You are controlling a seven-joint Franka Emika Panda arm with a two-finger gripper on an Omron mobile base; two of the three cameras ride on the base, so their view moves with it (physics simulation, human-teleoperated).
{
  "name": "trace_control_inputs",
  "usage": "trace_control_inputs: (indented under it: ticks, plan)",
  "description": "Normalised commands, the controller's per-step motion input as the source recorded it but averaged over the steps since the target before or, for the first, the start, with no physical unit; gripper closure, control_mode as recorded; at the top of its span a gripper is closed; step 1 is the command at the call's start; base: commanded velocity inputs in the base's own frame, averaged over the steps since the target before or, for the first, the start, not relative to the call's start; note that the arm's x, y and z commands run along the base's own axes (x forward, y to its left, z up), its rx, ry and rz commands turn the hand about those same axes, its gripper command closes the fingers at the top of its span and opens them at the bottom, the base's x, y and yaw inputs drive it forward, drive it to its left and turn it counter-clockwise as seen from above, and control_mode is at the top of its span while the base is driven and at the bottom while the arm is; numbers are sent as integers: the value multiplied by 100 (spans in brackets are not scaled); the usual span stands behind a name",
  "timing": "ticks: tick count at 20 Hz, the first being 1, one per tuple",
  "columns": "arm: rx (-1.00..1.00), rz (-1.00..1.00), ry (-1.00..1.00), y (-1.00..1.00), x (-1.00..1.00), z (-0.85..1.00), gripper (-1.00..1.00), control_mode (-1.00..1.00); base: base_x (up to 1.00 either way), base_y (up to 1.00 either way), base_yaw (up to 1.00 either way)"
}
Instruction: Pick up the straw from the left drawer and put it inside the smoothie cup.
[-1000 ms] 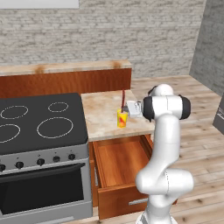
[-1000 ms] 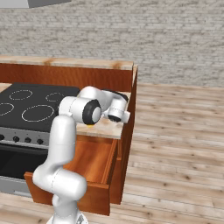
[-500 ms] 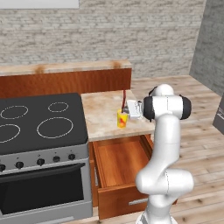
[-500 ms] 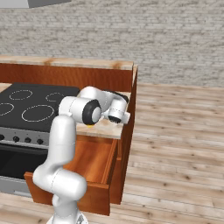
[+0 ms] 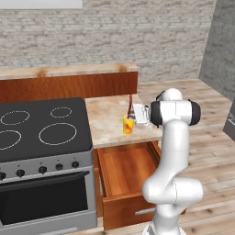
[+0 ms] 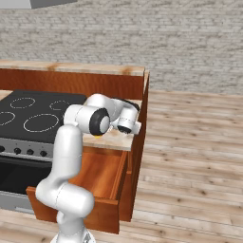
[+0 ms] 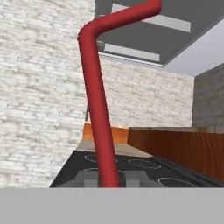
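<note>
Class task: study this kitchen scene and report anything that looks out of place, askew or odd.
The wide orange-brown wooden drawer beneath the beige counter hangs fully open. The thin dark red straw stands in the small yellow cup, the tool beside it. In the hand view the straw has a bent top.

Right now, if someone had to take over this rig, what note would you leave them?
Gripper: shut on the straw, as the hand view shows, and held sideways beside the smoothie cup in the left base view.
Straw: out of the drawer and standing over the cup, with its lower end at the cup's mouth. How deep it sits cannot be told.
Smoothie cup: upright on the counter right of the stove.
Left drawer: pulled open below the counter.
Done: straw picked up and carried to the cup.
Left: confirm the straw is inside, open the gripper and back away.
</note>
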Motion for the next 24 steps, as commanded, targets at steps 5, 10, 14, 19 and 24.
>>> trace_control_inputs:
  ticks: [5, 10, 14, 19, 24]
  plan:
    - [0, 0, -1, -9, -2, 0, -100, -100, 0, 0, 0]
    - [0, 0, 0, -23, -13, 0, -100, -100, 0, 0, 0]
    - [0, 0, -2, -18, -23, 0, -100, -100, 0, 0, 0]
    - [-1, 0, -1, -9, -26, 2, -100, -100, 0, 0, 0]
    - [-4, 0, -2, -2, -44, 15, -100, -100, 0, 0, 0]
